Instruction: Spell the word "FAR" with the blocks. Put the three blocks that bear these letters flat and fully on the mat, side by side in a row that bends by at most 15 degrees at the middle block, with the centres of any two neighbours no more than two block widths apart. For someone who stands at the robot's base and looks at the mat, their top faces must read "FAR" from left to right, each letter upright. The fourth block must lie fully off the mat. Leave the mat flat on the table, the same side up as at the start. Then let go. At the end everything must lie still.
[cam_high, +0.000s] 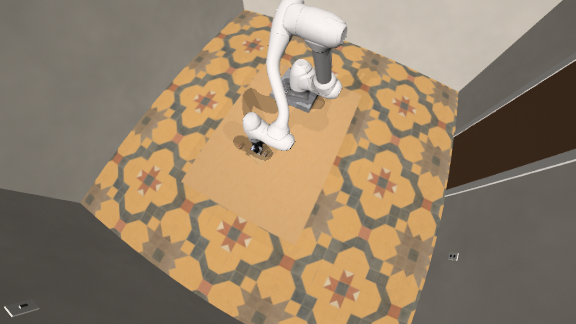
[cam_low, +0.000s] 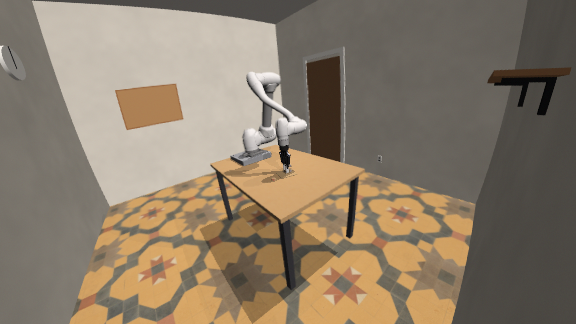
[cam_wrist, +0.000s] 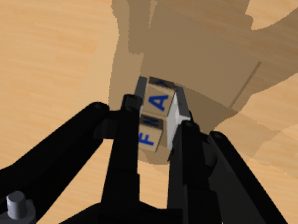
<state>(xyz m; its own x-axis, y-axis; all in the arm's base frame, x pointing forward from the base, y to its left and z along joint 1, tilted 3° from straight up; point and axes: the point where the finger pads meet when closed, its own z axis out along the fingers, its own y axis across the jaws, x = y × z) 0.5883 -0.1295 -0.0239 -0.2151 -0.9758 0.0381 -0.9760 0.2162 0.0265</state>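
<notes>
Tabletop (cam_high: 260, 190) (cam_low: 300, 192) (cam_wrist: 45, 65) w/ "F" block (cam_wrist: 150, 139) nr "A" block (cam_wrist: 159, 100)

In the top view the arm (cam_high: 275, 136) (cam_low: 267, 107) hides most of the gripper (cam_high: 256, 148) (cam_low: 286, 169) (cam_wrist: 161, 102), nearer one long edge of the bench (cam_high: 285, 200) (cam_low: 300, 195) (cam_wrist: 35, 55). Block letters there and in the exterior view are too small to read. The wrist view cuts off every bench edge and corner; a finger partly covers the F block (cam_wrist: 152, 140).

Corkboard and door in a grey-walled room
We see a brown board (cam_low: 149, 106) left of a dark door (cam_high: 520, 125) (cam_low: 324, 107), above patterned floor tiles (cam_high: 340, 288) (cam_low: 343, 284).
</notes>
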